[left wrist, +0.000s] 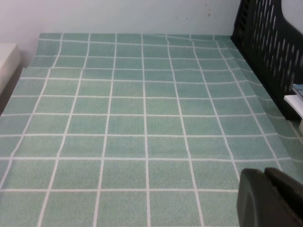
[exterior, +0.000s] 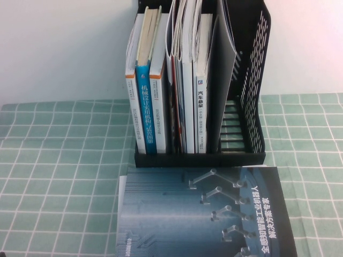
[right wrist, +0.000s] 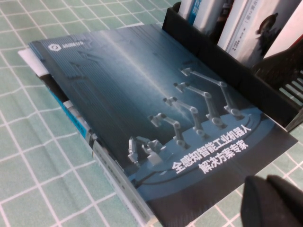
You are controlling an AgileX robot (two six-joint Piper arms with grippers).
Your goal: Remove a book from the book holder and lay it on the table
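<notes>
The book [exterior: 203, 214], dark navy with a silvery robot-arm graphic and a white Chinese title, lies flat on the green-checked table [exterior: 53, 176] just in front of the black book holder [exterior: 198, 159]. In the right wrist view the book [right wrist: 142, 104] rests on top of other thin volumes. My right gripper [right wrist: 267, 182] is shut and empty, hovering over bare cloth just off the book's near corner. My left gripper [left wrist: 265, 172] is shut and empty above the table [left wrist: 118, 118], well to the side of the holder [left wrist: 265, 52]. Neither gripper shows in the high view.
Several upright books fill the holder's left and middle compartments, among them a cyan-spined one [exterior: 146, 112]; its right compartment [exterior: 236, 123] is empty. A cyan-edged volume [right wrist: 75, 118] peeks from under the book. A white wall stands behind. A pale block [left wrist: 7, 61] sits at the table's left edge.
</notes>
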